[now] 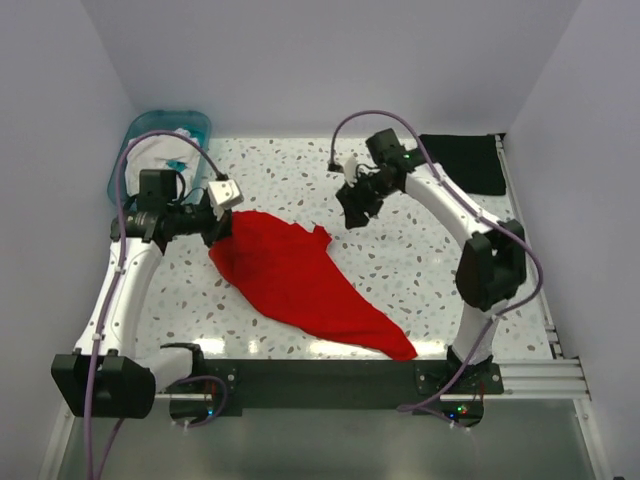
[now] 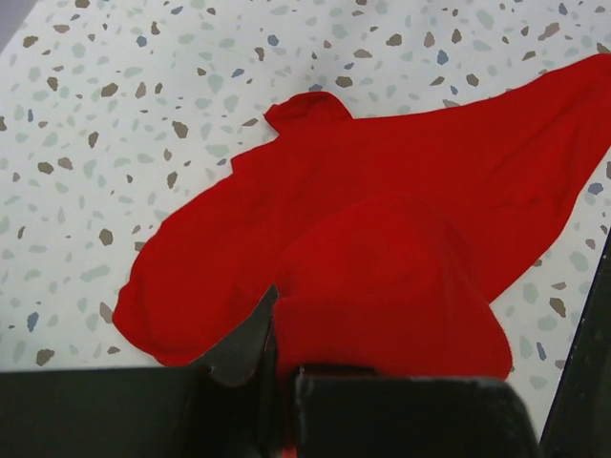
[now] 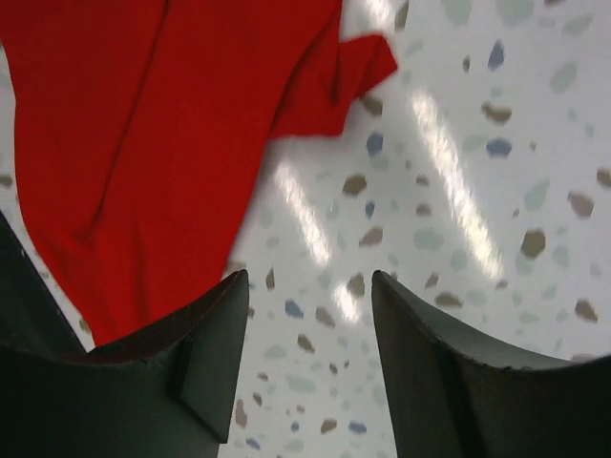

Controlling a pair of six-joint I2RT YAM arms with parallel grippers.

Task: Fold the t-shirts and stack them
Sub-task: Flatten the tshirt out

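spread t-shirt: centre | folded t-shirt: far right | basin: far left

I can read no text, label, brand or number anywhere in my views. The red t-shirt is plain cloth with no lettering on it. In the teal basin beyond the red t-shirt, a white thing carries a small teal mark, too small for me to make out.

Speckled table bears red t-shirt, black folded t-shirt, teal basin
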